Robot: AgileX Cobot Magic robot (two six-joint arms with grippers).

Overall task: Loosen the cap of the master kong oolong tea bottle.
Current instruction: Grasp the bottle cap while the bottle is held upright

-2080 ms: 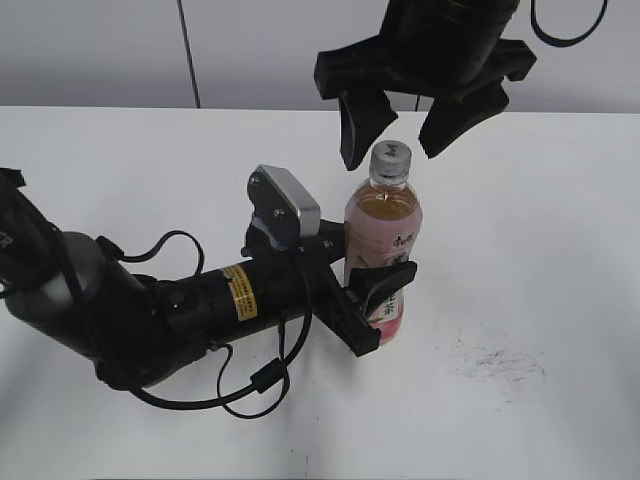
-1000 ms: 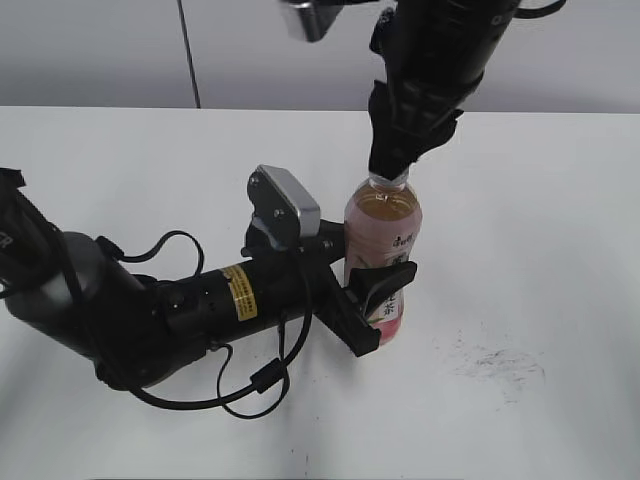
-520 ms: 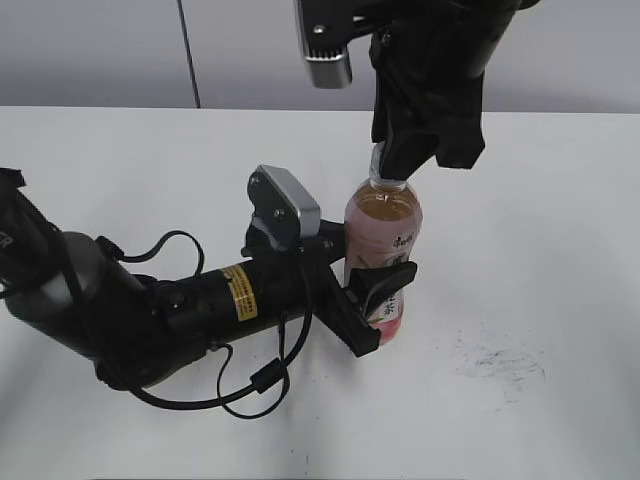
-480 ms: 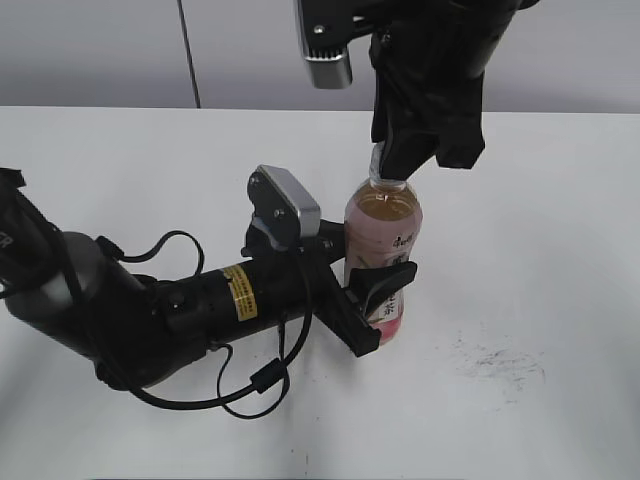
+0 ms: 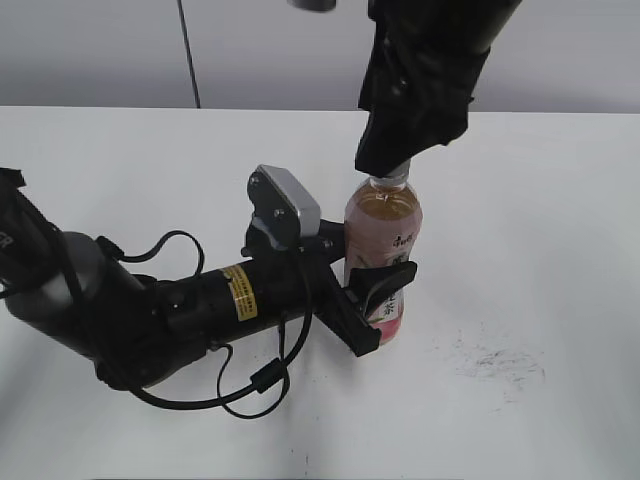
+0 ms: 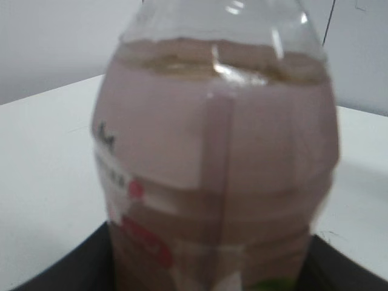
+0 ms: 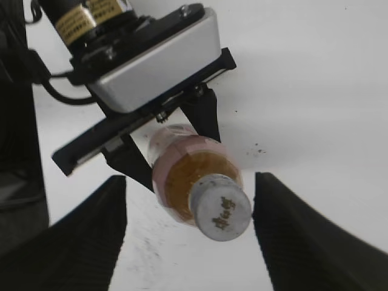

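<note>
Nearest you, your left gripper (image 5: 385, 300) is clenched around the lower body of the one master kong oolong tea bottle (image 5: 383, 232), which stands upright on the white bench (image 5: 560, 220). Up top, its single cap (image 7: 221, 207) sits between the fingers (image 7: 82, 236) of your right gripper (image 7: 189, 227), spread clear of it on both sides. Two grippers, one bottle, one cap. Half a second ago that right gripper sat turned differently over the neck; it has since rotated.
</note>
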